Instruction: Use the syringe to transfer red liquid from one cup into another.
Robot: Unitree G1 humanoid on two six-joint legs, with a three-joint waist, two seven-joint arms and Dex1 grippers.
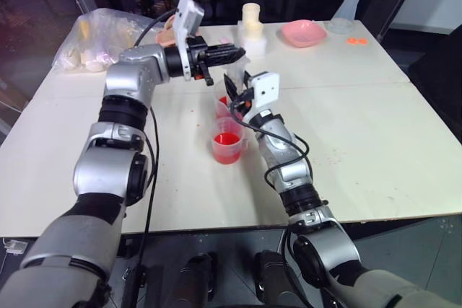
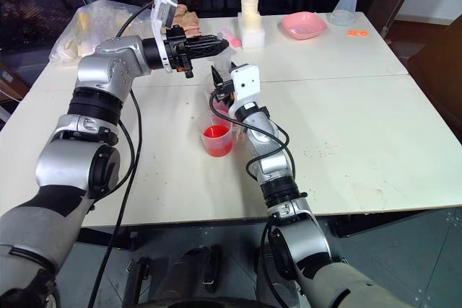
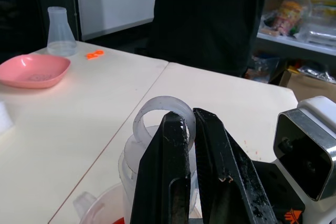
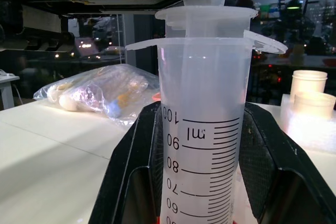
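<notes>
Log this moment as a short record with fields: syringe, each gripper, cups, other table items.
syringe: syringe stands upright over the farther cup, plunger pushed in
right gripper: right gripper shut on the syringe barrel
left gripper: left gripper shut on the plunger's ring top, reaching in level
cups: near cup holds red liquid; farther cup just behind it
other: pink dish, clear flask, plastic bag

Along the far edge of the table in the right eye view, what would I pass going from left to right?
Clear plastic bag → cream tub stack → pink dish → clear flask → small orange bits.
</notes>
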